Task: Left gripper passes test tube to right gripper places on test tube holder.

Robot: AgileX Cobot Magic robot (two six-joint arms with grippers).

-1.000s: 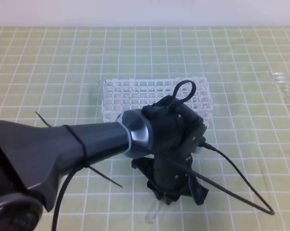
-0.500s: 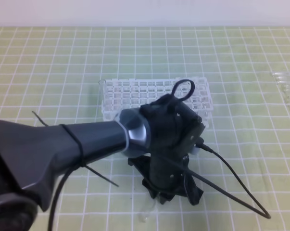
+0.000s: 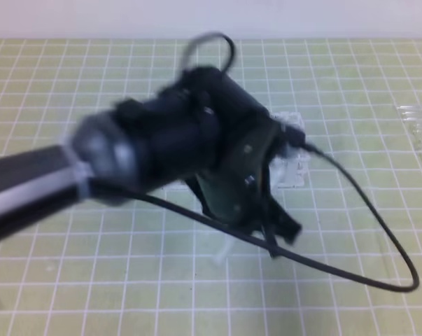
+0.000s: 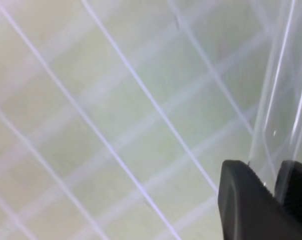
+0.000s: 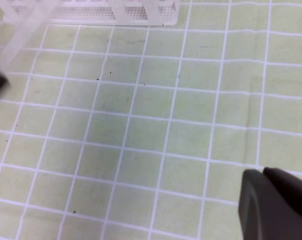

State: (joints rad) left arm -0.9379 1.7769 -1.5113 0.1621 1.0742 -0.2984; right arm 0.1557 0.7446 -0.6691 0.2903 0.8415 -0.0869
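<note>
Black bulky left hand lifts toward frame centre, pinching slender clear glass test tube (handover next); right hand state unclear.

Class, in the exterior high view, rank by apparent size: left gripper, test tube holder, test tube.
1. left gripper, though it is nearest the camera and blurred
2. test tube holder, mostly hidden behind it
3. test tube, only a short stretch showing

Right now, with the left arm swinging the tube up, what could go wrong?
1. The left end effector pinches the test tube near one end only, so it might slip or tilt mid-swing.
2. The arm hides most of the rack from above, so a knock could go unseen.
3. The loose cable might snag the tube or the rack.
</note>
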